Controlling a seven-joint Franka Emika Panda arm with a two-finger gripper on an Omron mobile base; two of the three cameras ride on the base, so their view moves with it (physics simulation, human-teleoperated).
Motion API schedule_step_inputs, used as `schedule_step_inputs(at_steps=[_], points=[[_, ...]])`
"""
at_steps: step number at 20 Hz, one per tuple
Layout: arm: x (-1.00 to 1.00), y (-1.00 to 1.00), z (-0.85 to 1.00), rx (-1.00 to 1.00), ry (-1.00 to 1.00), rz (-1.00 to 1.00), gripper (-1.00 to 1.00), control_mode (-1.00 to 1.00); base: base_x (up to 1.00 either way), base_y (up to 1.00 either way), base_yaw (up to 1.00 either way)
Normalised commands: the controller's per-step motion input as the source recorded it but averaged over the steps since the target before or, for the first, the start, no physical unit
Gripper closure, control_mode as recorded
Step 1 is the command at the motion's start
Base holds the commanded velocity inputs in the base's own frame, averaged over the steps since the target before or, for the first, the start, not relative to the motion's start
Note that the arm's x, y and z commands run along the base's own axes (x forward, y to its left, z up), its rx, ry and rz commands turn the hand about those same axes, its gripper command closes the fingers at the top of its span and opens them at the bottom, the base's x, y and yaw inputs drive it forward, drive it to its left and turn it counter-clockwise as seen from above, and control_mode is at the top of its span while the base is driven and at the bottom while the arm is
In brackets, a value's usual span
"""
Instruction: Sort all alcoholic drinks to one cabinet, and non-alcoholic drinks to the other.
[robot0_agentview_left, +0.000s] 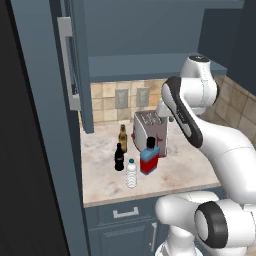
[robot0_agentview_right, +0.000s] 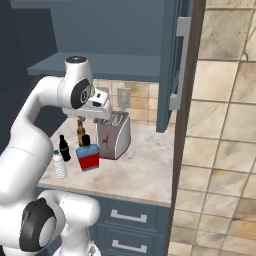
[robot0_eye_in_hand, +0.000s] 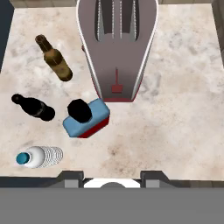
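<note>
Four bottles (robot0_eye_in_hand: 39, 156), one toaster (robot0_eye_in_hand: 116, 48).

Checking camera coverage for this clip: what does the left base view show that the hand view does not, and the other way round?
Left base view alone: the robot's white arm, the open cabinet door, the wall outlets and the drawer below the counter.

Hand view alone: the toaster's slots seen straight from above.

Both: the toaster, beer bottle, cola bottle, water bottle and square red bottle, all upright on the marble counter.
</note>
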Motion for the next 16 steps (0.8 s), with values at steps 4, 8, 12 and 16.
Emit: schedule_step_inputs(at_steps=[4, 8, 12, 16], points=[[-0.05, 0.00, 0.00, 0.00, 0.00, 0.00, -1.00, -1.00, 0.00, 0.00, 0.00], [-0.04, 0.00, -0.18, 0.00, 0.01, 0.00, -1.00, -1.00, 0.00, 0.00, 0.00], [-0.05, 0.00, -0.25, 0.00, 0.03, 0.00, -1.00, -1.00, 0.00, 0.00, 0.00], [-0.12, 0.08, -0.23, 0.00, 0.00, 0.00, -1.00, -1.00, 0.00, 0.00, 0.00]])
